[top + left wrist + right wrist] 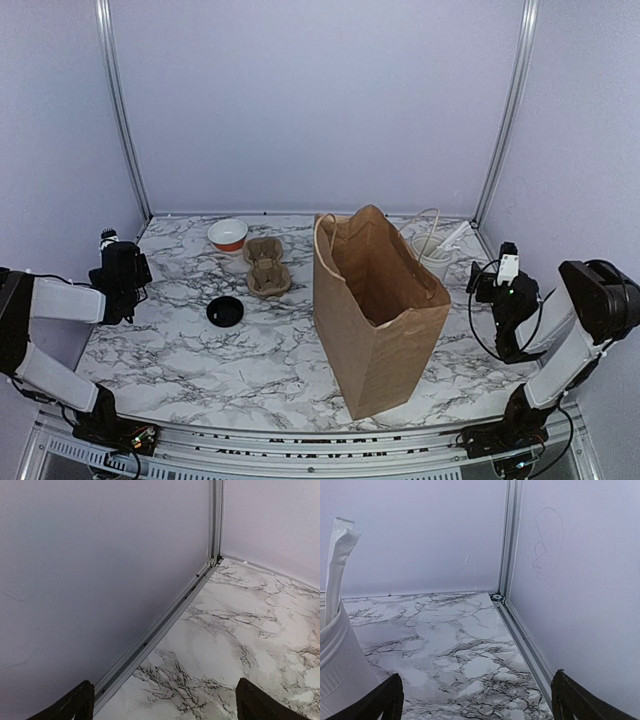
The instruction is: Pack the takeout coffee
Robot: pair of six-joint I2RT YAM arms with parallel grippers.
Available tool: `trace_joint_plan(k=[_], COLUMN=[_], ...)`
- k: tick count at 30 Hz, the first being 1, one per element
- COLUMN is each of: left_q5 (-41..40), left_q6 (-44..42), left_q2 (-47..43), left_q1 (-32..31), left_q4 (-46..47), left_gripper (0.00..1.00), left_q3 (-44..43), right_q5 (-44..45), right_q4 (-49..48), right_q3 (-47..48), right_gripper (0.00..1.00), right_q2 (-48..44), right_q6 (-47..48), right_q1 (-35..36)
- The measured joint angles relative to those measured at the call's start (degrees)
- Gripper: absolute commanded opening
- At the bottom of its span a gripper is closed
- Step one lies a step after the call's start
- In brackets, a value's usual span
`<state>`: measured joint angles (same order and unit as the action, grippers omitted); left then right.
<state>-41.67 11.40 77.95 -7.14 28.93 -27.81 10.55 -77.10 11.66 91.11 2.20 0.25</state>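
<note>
Just a marble-print tabletop [250, 370], pale lilac walls [320, 100], metal rails [118, 110] in the corners. Left gripper [165, 705] and right gripper [477, 700] spread wide, nothing held.

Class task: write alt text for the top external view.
An open brown paper bag stands on a marble table between the left arm and right arm. Left of it: black lid, cardboard carrier, bowl; a tumbler behind.
</note>
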Motion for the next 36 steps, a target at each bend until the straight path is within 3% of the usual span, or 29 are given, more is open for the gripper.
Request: trace_joint_plan(k=[9, 15, 26, 29, 36], left_q5=[2.2, 11.3, 19.8, 21.1, 19.5], left_q6=[-9.0, -10.4, -10.7, -11.1, -11.1], left_q2=[5.0, 4.0, 7.4, 8.4, 9.6], left_q1=[0.5, 0.5, 2.5, 2.3, 1.9], left_q4=[16.9, 23.8, 36.7, 41.9, 44.5], left_gripper=[0.99, 0.99, 0.99, 0.99, 0.99], left_q3=[5.9, 8.6, 13.0, 16.7, 16.7], right_q5=[0.3, 0.3, 0.5, 0.5, 0.5], right_q4=[-0.2, -0.2, -0.2, -0.2, -0.2], right_q3=[0.1, 0.1, 0.1, 0.1, 0.1], right_gripper=[1.0, 1.0, 1.0, 1.0, 1.0], right_q2=[0.0, 0.0, 0.0, 0.0, 0.0], right_q6=[1.0, 1.1, 1.1, 1.1, 1.1], right_q1=[0.6, 0.7, 0.8, 0.8, 0.8])
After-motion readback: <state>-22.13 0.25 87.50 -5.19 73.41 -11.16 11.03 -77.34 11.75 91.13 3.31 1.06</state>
